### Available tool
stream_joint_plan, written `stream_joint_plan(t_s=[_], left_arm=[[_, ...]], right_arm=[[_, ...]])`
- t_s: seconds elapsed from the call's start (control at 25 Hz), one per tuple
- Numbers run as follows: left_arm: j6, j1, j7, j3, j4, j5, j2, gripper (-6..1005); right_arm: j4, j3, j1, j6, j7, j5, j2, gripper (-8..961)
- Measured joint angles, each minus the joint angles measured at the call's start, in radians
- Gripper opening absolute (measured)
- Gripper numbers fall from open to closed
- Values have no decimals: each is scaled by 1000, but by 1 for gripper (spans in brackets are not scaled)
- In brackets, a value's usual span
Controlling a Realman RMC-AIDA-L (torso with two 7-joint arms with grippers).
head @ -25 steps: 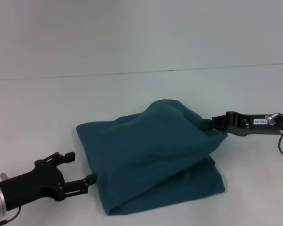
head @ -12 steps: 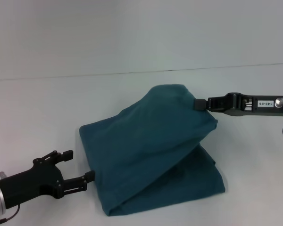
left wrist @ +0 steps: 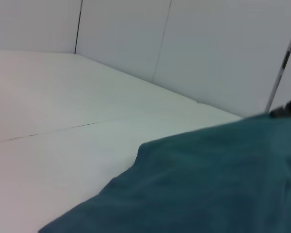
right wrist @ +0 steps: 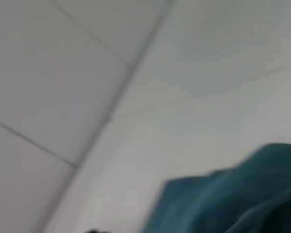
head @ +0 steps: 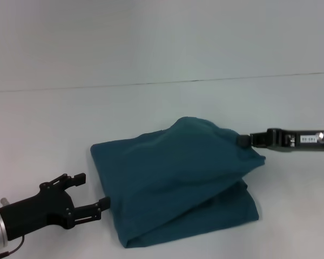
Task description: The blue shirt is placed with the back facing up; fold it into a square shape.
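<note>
**Right gripper pinches lifted shirt fold**

The right gripper (head: 242, 140) has its fingertips buried in cloth, clamped on the blue shirt (head: 173, 183), whose raised upper layer drapes away from it in a soft matte slope. The left gripper (head: 92, 195) waits with fingers spread, just beside the shirt's near edge.

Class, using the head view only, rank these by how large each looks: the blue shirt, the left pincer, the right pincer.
1. blue shirt, by far the largest.
2. left pincer; it sits nearer the camera, which inflates it.
3. right pincer, partly hidden against the fabric.
</note>
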Motion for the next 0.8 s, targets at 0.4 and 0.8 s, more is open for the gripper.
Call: stream_joint_plan(t_s=[0.4, 0.8], left_arm=[[2, -3, -8, 2, -1, 0, 0, 964], [-2, -15, -36, -1, 7, 0, 1, 964]], right_arm=[[24, 1, -53, 139, -45, -47, 17, 27], [-52, 103, -109, 42, -179, 49, 16, 247]])
